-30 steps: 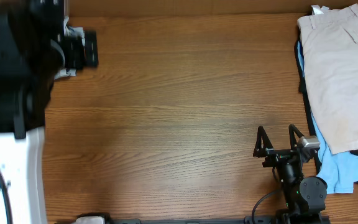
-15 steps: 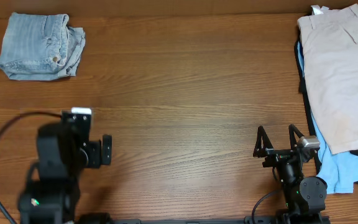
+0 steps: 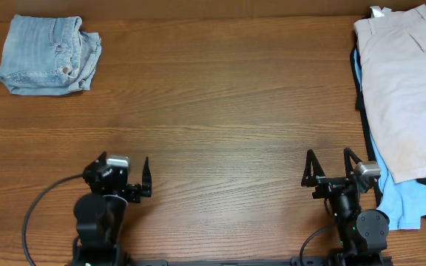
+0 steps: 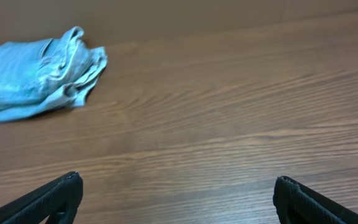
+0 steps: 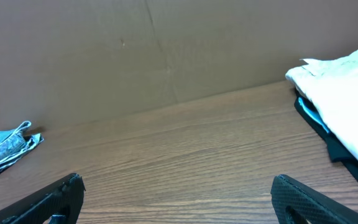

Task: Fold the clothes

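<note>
The denim shorts (image 3: 48, 55) lie as a small folded bundle in the far left corner of the worktop (image 3: 228, 96), with the waistband side turned toward the middle of the worktop. The left gripper (image 3: 120, 176) is at the near edge of the worktop, on its left half, with the jaws spread wide and nothing between them. The right gripper (image 3: 330, 159) is at the same near edge, on the right half, also wide and holding nothing. Neither one touches the shorts; both are well apart from them. Along the right edge of the worktop lie beige trousers (image 3: 409, 89), and a sky-blue garment (image 3: 401, 199) shows from under them. A brown cardboard wall (image 5: 135, 50) stands behind the far edge of the worktop.
</note>
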